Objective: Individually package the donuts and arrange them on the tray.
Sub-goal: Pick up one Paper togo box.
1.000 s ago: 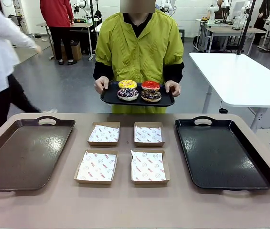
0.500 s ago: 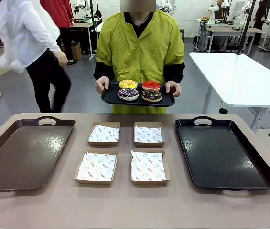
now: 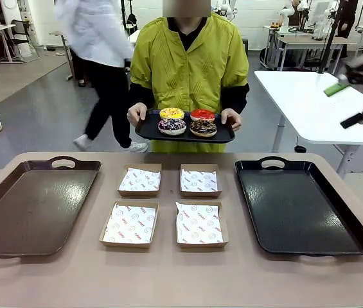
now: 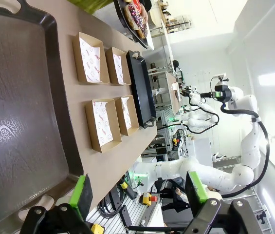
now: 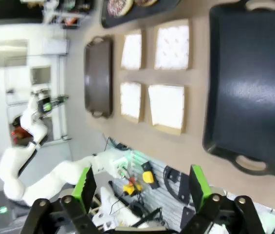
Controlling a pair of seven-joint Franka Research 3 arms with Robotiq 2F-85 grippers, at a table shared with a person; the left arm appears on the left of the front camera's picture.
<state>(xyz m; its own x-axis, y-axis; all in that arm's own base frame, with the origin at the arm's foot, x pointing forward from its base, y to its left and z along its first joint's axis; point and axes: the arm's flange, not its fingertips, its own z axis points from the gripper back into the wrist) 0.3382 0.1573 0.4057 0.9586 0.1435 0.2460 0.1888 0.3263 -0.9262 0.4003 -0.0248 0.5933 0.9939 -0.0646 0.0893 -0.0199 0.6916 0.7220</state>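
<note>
The right pincer (image 3: 347, 104) has swung up from the counter's (image 3: 168, 276) right edge and hangs high, spread and empty like the left pincer (image 4: 138, 192), while the donuts (image 3: 187, 122) wait well apart from both on the person's held tray (image 3: 146, 133), so no boxing has begun.

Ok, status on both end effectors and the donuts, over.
Left end effector open, empty. Right end effector open, empty. Four donuts on small tray the person holds; boxes unfilled.

White rounded right arm (image 4: 250, 141) trailing black cable (image 4: 263, 146), black left gripper (image 4: 138, 191) and right gripper (image 5: 142, 184), green pads (image 4: 81, 195), person's lime jacket (image 3: 187, 64), black sleeves (image 3: 236, 97)
</note>
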